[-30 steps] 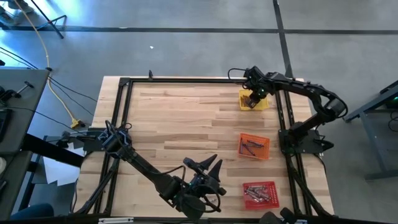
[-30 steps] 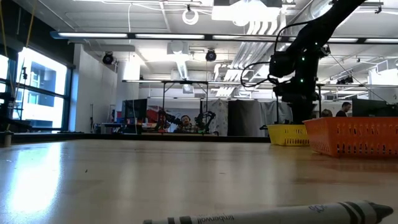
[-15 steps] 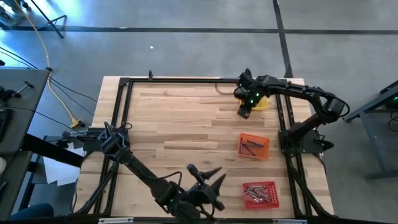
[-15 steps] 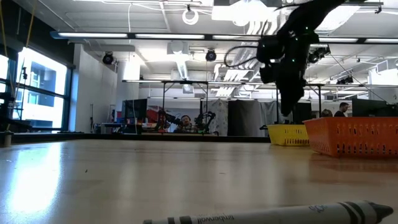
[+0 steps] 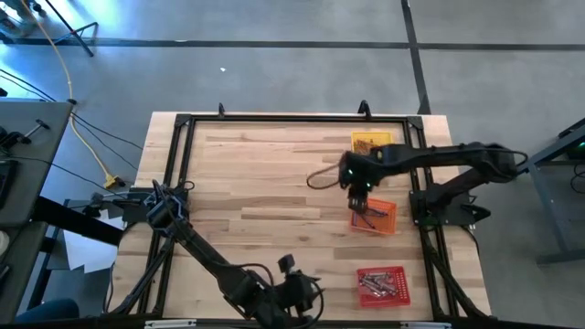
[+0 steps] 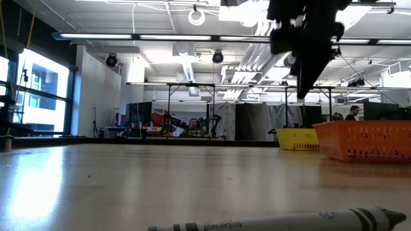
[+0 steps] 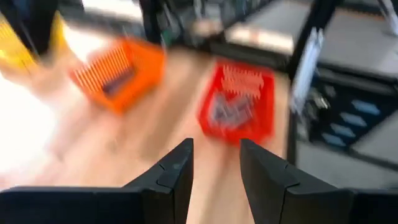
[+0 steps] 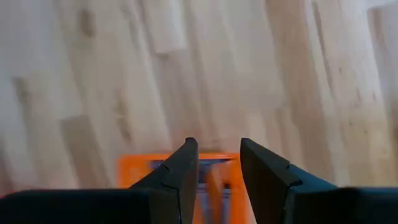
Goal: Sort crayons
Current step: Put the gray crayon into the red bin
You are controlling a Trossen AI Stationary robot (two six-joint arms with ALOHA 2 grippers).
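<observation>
High view shows the crayons [image 5: 370,215] lying as small dark sticks inside the orange tray [image 5: 388,219], with another heap of greyish ones in the red tray [image 5: 399,273] nearer the tabletop's front edge. One more grey crayon [image 6: 276,222] lies loose on the wood right in front of the low camera, on its side, its tip pointing towards the trays. A yellow tray [image 5: 377,139] sits at the far side, in line with the other two along the right of the tabletop [image 5: 265,183].

The right gripper [image 5: 357,192] hangs over the inner edge of the orange tray, its arm reaching in from the right. In the right wrist view its two fingers [image 8: 181,171] stand a narrow gap apart with nothing between them, and the orange tray shows just beyond their tips.

The left gripper [image 7: 216,165] is high over the front edge of the tabletop, left of the red tray. Its fingers are likewise slightly parted and empty, pointing towards the red and orange trays.
</observation>
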